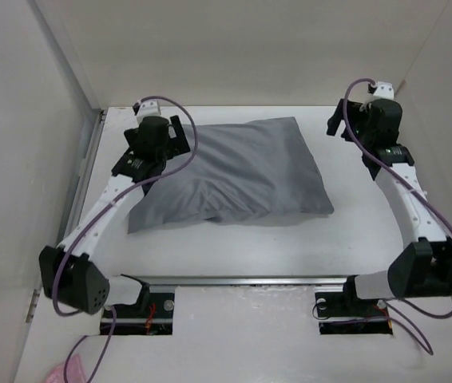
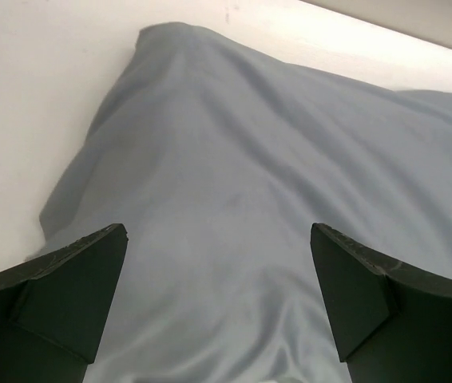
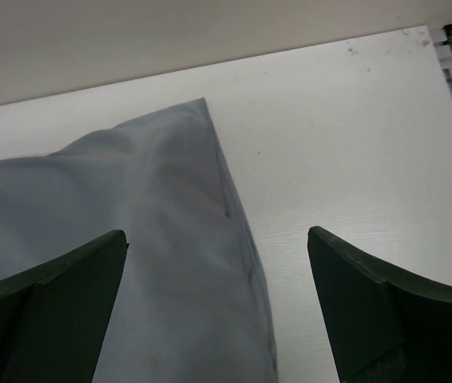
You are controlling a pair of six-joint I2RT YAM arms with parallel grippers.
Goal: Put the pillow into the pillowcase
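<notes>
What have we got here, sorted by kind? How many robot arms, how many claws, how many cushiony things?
Robot arms: 2, the left arm and the right arm
Claws (grippers): 2, the left gripper and the right gripper, both open
Cushiony things: 1, the grey pillowcase, puffed full
Total: 5

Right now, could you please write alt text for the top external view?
A full-looking grey pillowcase lies on the white table between two arms. The left tool hangs over its far-left corner; the right tool sits just off its far-right corner, apart from it.
</notes>
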